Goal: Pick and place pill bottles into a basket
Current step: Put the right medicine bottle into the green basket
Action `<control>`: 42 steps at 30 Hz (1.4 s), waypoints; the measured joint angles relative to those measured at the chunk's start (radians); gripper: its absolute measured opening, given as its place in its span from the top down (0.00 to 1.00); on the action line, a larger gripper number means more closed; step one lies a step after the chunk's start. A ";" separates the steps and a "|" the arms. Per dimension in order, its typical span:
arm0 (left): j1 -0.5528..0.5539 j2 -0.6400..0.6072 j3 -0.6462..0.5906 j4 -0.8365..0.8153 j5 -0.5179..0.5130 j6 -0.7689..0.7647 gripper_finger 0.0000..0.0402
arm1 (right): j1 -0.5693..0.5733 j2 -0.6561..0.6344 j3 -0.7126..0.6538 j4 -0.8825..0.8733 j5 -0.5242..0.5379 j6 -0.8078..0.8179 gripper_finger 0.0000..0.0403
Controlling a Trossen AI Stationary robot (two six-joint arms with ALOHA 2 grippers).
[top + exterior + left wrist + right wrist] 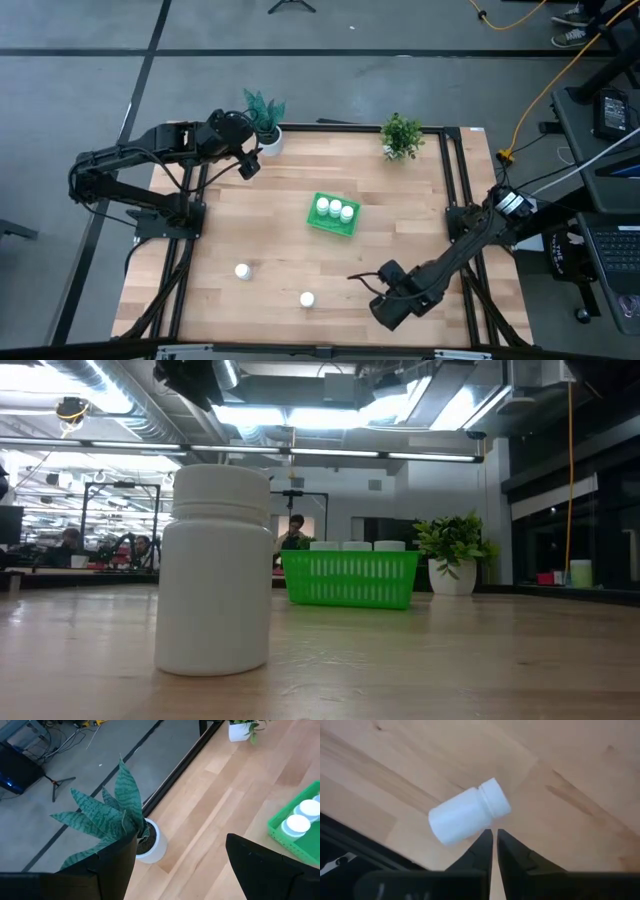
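The green basket (333, 216) stands mid-table with three white pill bottles (336, 209) upright in it; their caps show over its rim in the low view (350, 546). Two more bottles stand upright on the table near its front edge (242, 271) (307, 299). One of them shows large in the low view (215, 570). My right gripper (398, 295) is shut, low over the table and right of the front bottle; a third loose bottle lies on its side just beyond its fingertips in the right wrist view (469, 814). My left gripper (250, 165) is open and empty, raised at the far left.
A striped-leaf plant in a white pot (265, 128) stands right by my left gripper and shows in the left wrist view (150, 845). A second potted plant (401, 136) stands at the back edge of the table, right of centre. Bare wood lies between the basket and the loose bottles.
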 joint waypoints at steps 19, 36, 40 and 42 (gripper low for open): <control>0.000 0.025 0.000 0.013 -0.011 0.037 0.26 | -0.007 0.009 0.000 0.237 -0.022 0.420 0.67; 0.000 0.136 -0.001 0.013 0.070 0.123 0.26 | -0.146 0.133 0.000 0.283 -0.126 0.279 0.29; 0.000 0.136 -0.001 0.016 0.078 0.125 0.26 | -0.160 0.163 0.000 0.287 -0.158 0.256 0.25; 0.000 0.136 -0.001 0.017 0.079 0.135 0.26 | -0.168 0.171 0.000 0.285 -0.159 0.249 0.25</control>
